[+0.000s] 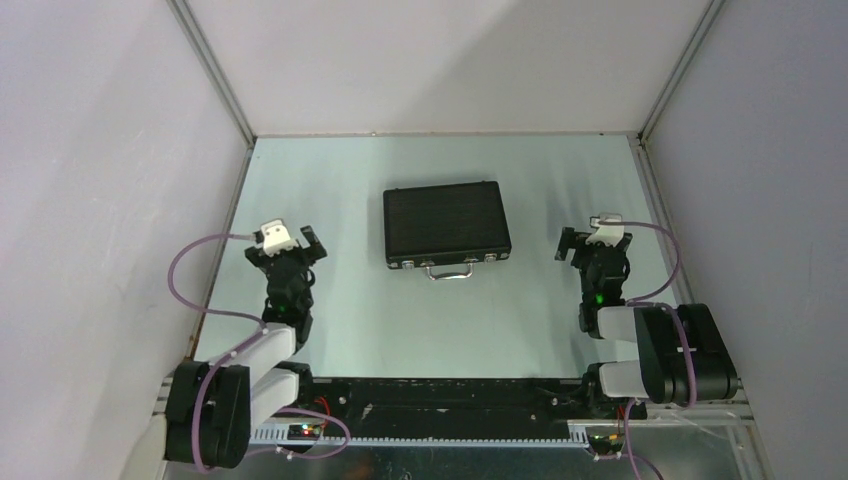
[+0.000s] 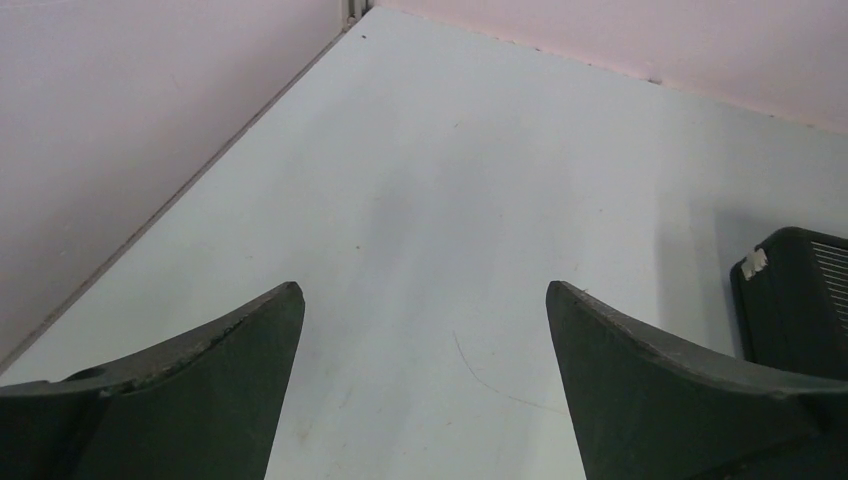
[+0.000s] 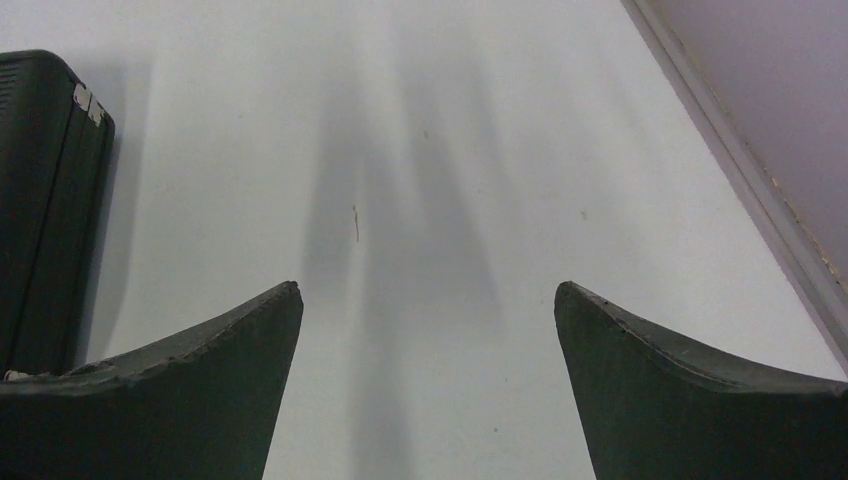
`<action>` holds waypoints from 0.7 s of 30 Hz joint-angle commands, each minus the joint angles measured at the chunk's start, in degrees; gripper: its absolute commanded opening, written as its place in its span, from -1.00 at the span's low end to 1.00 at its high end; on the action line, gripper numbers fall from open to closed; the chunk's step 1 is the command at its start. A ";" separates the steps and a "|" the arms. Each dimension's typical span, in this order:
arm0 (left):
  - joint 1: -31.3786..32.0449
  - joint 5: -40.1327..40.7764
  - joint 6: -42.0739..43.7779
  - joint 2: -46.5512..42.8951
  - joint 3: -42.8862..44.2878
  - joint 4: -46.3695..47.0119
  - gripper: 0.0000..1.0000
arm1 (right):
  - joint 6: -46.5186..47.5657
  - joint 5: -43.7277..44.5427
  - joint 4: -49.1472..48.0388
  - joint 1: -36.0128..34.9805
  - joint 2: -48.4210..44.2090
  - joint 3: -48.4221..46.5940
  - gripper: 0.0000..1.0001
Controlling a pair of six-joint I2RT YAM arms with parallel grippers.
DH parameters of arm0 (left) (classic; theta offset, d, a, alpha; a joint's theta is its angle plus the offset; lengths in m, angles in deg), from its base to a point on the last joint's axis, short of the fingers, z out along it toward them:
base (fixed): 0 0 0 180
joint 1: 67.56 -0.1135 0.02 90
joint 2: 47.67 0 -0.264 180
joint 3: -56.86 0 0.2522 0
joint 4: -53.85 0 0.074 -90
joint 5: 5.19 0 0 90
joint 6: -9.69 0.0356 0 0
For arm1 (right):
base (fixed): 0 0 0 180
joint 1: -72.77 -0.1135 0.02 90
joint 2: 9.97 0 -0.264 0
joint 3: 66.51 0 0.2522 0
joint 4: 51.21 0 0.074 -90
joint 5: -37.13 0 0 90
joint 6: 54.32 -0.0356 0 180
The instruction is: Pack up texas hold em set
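We're running the left gripper (image 2: 422,290) with jaws spread wide and nothing between them, only bare table (image 2: 430,180) showing in the gap. The fingers (image 2: 200,400) aren't touching the surface. Off to the right of those jaws, past the right finger, a rounded corner of the black briefcase (image 2: 795,300) is poking into the wrist view. It's sitting apart from the finger, with a small pale patch (image 2: 755,263) on the corner. To the left of the jaws a side wall (image 2: 120,120) is running along the table edge.

We're running the right gripper (image 3: 428,288) the same way: jaws wide apart, gripping nothing, table showing between them. Left of those jaws the side of the briefcase is showing along the frame edge, clear of the left finger. To the right of the jaws the other wall (image 3: 780,80) is bounding the table.

In the overhead view, the briefcase is lying flat and closed between the two grippers and a little ahead of them, well apart from both. Its metal handle (image 1: 450,272) is pointing back toward the arm bases, with latches (image 1: 408,263) sitting either side of it. The ribbed lid is facing up.
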 commanded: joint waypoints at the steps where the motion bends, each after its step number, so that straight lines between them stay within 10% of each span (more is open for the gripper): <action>1: -0.46 -0.72 -2.89 -2.74 -2.32 3.95 0.98 | -0.66 -1.04 -1.76 0.39 -0.02 -1.91 0.99; 11: -0.68 1.48 4.48 -9.87 -7.55 9.71 0.97 | -0.73 -1.13 -1.60 0.50 0.02 -1.96 0.99; 21: -2.41 -2.67 7.90 12.52 -1.14 20.01 0.99 | -0.70 -1.36 -1.40 0.63 -0.05 -2.02 0.99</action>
